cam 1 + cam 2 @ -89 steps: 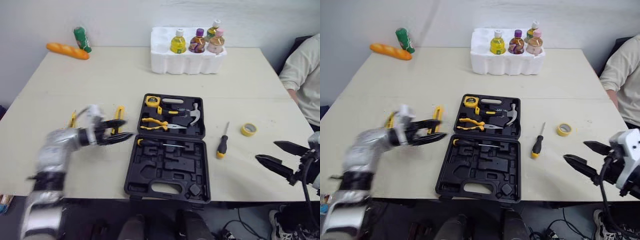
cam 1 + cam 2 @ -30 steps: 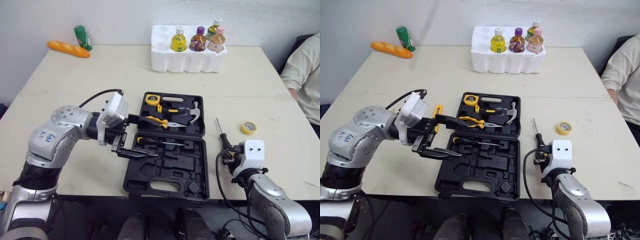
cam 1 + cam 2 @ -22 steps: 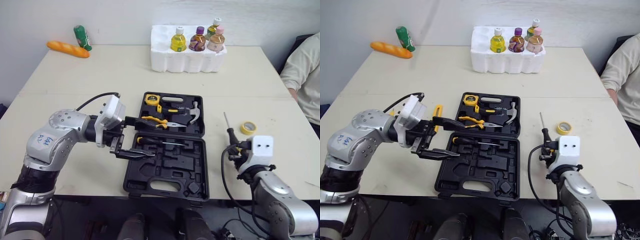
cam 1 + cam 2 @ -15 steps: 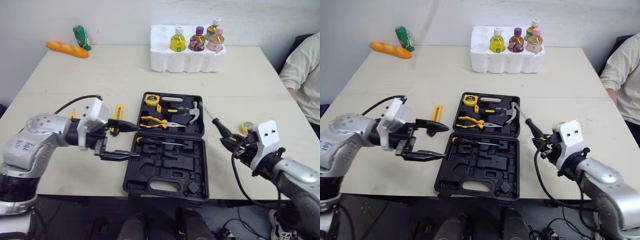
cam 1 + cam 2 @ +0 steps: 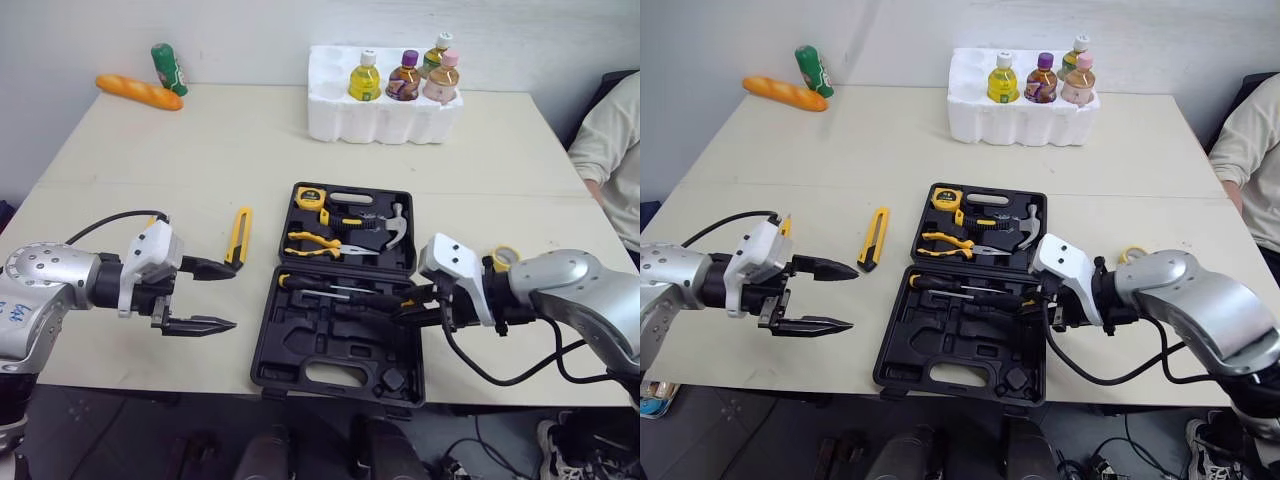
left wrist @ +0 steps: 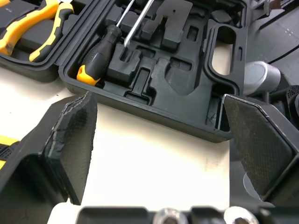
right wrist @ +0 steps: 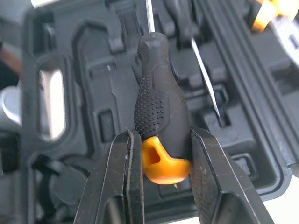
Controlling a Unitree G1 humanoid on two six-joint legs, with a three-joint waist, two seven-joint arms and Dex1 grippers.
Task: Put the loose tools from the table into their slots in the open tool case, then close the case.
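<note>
— Where can a hand get at the tool case point(image 5: 330, 342)?
— From 12 o'clock: bare table point(image 5: 250, 150) up to the foam tray point(image 5: 385, 125). At 10 o'clock lies the utility knife point(image 5: 238, 236); at 9 the left gripper point(image 5: 235, 297) hangs, fingers spread.
— And 3 o'clock?
— Taken: the right gripper point(image 7: 162, 144), clamped on a screwdriver point(image 7: 159, 93), reaches over that edge, tape roll point(image 5: 503, 256) just behind

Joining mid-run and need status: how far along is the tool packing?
Done: tape measure, pliers, hammer and one screwdriver sit in the case. In hand: the right gripper holds a second screwdriver over the case's lower half; the left gripper hangs open. Left: the yellow knife and tape roll on the table, then closing the lid.
</note>
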